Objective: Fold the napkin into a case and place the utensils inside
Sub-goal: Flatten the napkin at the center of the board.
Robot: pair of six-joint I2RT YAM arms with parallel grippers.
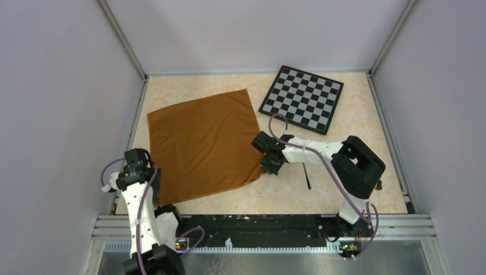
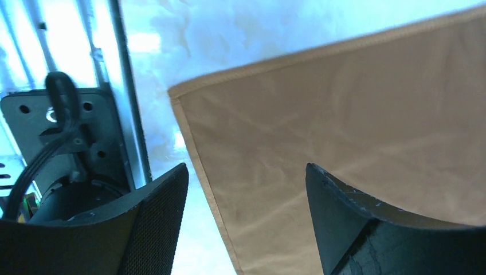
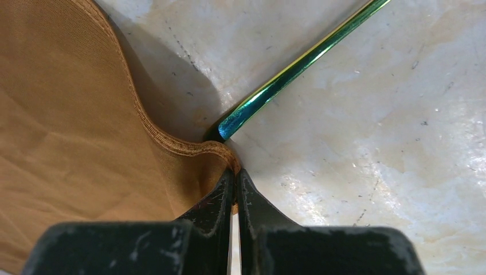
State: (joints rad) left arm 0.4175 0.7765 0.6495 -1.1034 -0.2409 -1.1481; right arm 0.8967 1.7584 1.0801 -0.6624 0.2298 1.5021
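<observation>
The rust-brown napkin (image 1: 203,143) lies spread as one flat sheet on the table; no case shows. My right gripper (image 1: 269,166) is shut on the napkin's near right corner (image 3: 220,152), with the hem pinched between its fingertips (image 3: 236,175). A slim utensil handle (image 3: 298,63), shiny green in the wrist view, lies on the table just beyond that corner, and shows as a dark sliver (image 1: 308,177) from above. My left gripper (image 1: 152,186) stands open over the napkin's near left edge (image 2: 344,126), its fingers (image 2: 246,172) straddling the hem.
A black-and-grey checkered board (image 1: 302,98) lies at the back right, close to the napkin's far right corner. Metal rails (image 1: 133,123) and grey walls fence the table. The left arm's base (image 2: 69,143) sits at the front rail.
</observation>
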